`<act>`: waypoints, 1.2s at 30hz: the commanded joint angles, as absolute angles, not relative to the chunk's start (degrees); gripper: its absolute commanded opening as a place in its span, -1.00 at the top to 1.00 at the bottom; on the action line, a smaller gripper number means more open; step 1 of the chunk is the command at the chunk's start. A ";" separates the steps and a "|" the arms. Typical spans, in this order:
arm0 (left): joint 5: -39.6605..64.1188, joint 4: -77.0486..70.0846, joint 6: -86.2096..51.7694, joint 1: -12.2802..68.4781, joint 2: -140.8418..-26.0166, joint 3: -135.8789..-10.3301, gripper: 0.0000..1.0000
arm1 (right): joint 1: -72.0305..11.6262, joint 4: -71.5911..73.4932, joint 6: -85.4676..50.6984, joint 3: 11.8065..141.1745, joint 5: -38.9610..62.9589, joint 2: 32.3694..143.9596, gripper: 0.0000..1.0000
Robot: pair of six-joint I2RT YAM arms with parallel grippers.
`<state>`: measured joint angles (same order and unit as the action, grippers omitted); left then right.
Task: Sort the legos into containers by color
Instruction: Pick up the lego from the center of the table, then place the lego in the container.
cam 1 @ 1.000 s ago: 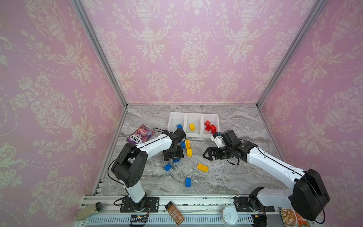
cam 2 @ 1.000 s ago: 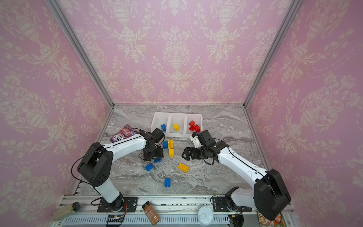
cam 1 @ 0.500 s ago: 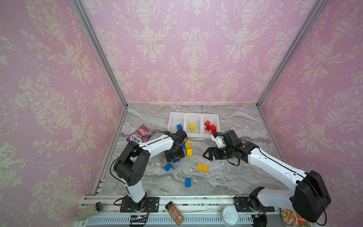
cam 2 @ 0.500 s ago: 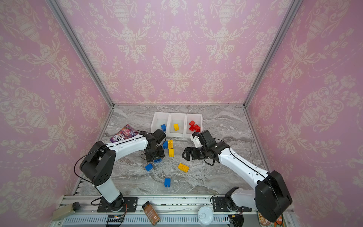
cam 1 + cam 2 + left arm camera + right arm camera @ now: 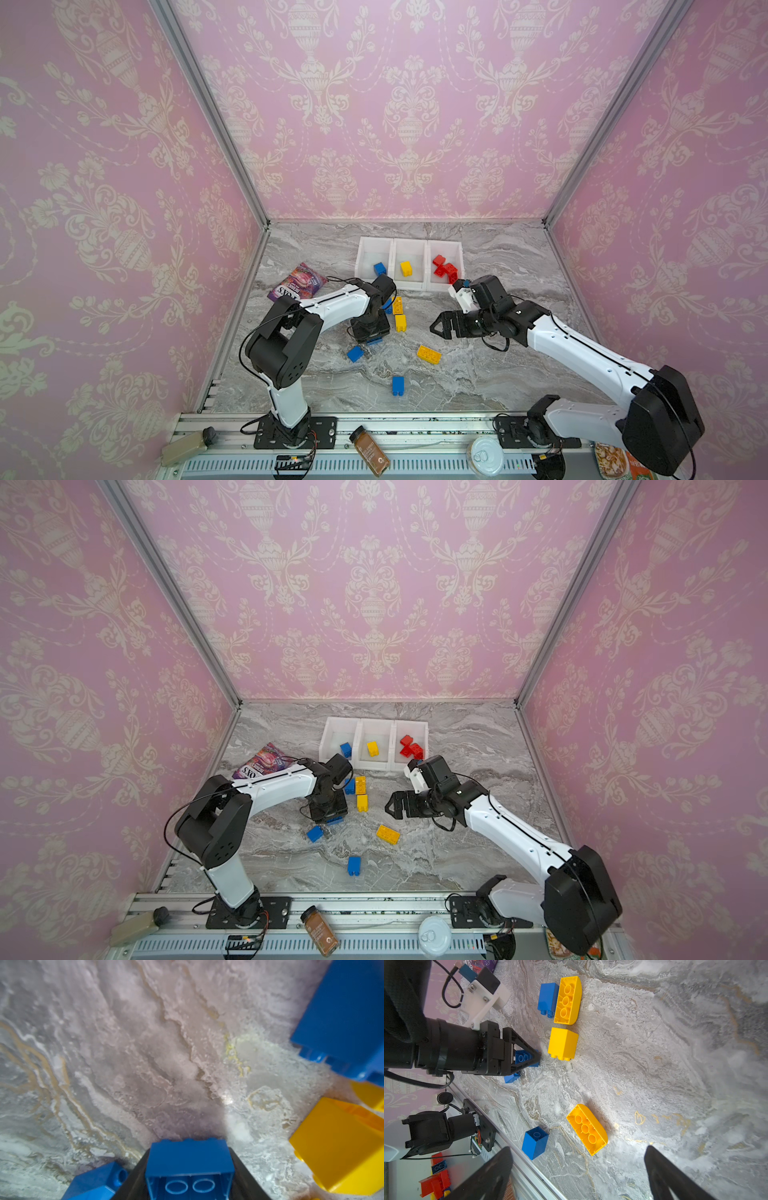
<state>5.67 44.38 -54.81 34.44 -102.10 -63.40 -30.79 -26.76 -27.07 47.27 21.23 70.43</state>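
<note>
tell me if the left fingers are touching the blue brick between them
Touching. The left wrist view shows the blue brick wedged between both fingers, its sides flush against them with no gap.

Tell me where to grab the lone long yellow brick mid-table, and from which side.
Pinch the long yellow brick across its narrow width at mid-length, coming down with the open right gripper. Its hollow underside shows and one long side is rounded, so it could slip.
</note>
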 commanded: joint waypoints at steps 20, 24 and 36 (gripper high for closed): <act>-6.44 49.38 -44.34 30.18 -99.07 -80.75 0.25 | -31.01 -25.59 -29.78 45.12 21.66 67.33 -1.00; -5.32 47.89 -40.55 26.39 -104.09 -87.95 0.27 | -30.94 -25.07 -30.21 45.13 21.89 67.17 -1.00; -6.54 47.53 -32.60 23.08 -123.39 -111.74 0.27 | -31.99 -25.09 -31.60 45.43 21.53 66.03 -1.00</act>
